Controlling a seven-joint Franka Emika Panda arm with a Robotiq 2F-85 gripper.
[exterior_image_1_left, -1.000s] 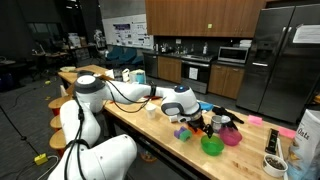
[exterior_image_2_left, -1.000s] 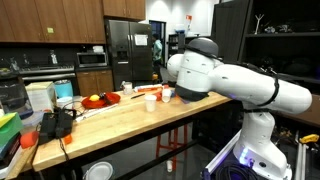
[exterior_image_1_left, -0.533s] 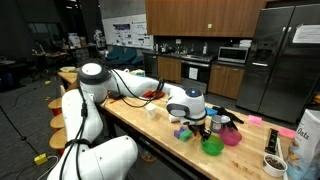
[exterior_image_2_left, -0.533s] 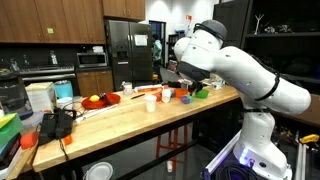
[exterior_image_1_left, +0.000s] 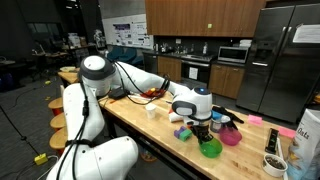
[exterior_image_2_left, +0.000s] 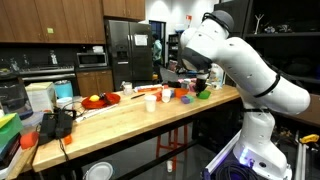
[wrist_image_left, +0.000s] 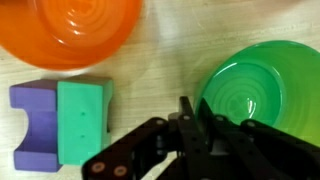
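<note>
Your gripper has its fingers close together, with almost no gap showing in the wrist view. The tips hang low over the table, right at the rim of the green bowl on the side facing the blocks. You cannot tell whether that rim is pinched between the fingers or only touched.

Judging from this, the reach is done and the grasp is at best only just made. In an exterior view the green bowl sits flat under the gripper, not lifted, so any carrying is left to do. The bowl looks empty.

Outward from the fingers lie a teal block and a purple block, touching each other and apart from the bowl. Past them an orange bowl stands upright, near the blocks.
</note>
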